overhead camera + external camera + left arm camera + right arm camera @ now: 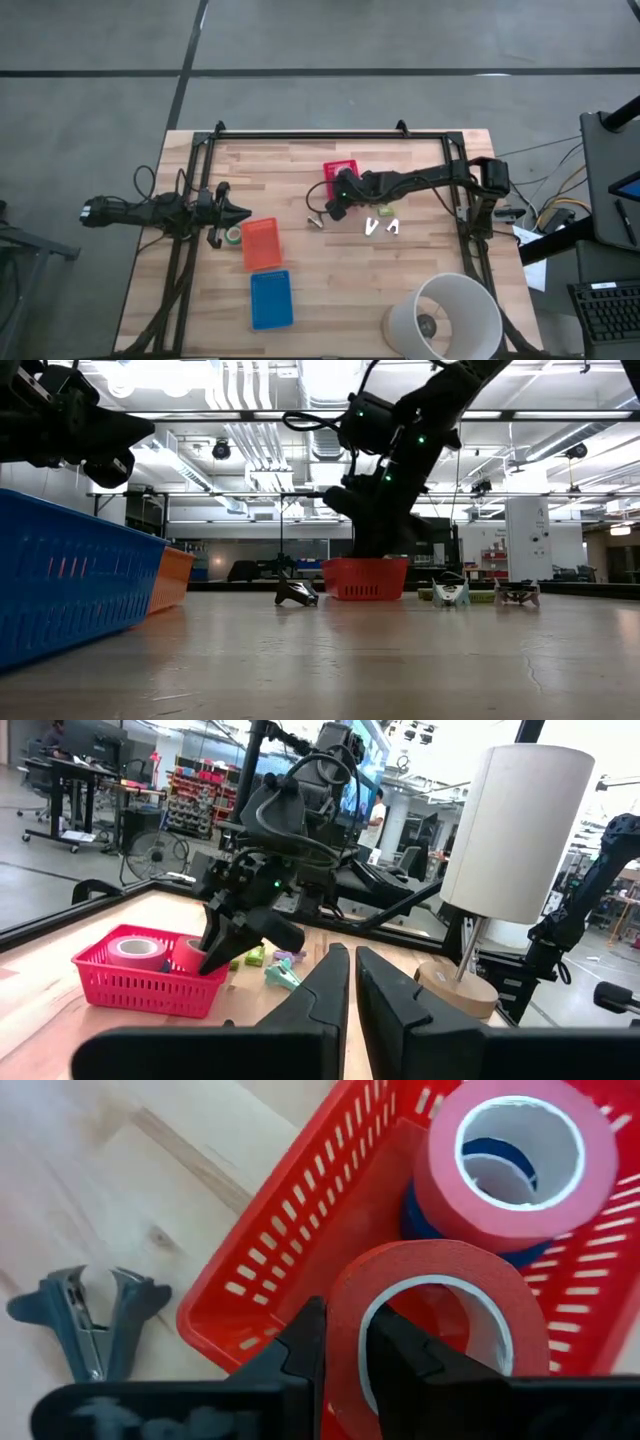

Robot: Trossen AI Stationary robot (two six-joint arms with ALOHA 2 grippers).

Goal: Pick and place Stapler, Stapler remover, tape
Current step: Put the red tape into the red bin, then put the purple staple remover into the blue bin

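The right gripper [345,1345] hangs over the near corner of the red basket [300,1230], its two dark fingers pinched narrowly on the wall of a red tape roll [440,1295], one finger outside the ring and one inside it. The roll stands tilted on edge, partly inside the basket. Behind it in the same basket lies a pinkish tape roll [520,1155] stacked on a blue roll [425,1215]. Just outside the basket wall, on the bare wooden table [330,290], lies a dark grey staple remover [90,1320] with its claws spread. In the high view the right arm reaches from the table's right edge towards the centre, and the basket [340,172] sits near the far middle of the table. Two small white-looking staple removers [382,228] lie just right of the gripper; their details are too small to tell. The left gripper [240,212] waits at the left side, its jaws nearly together and holding nothing, beside a green tape roll [233,235] that lies next to an orange bin [263,244]. A blue bin [271,299] sits nearer the front edge, and a big white cylinder [445,315] stands at the front right corner.
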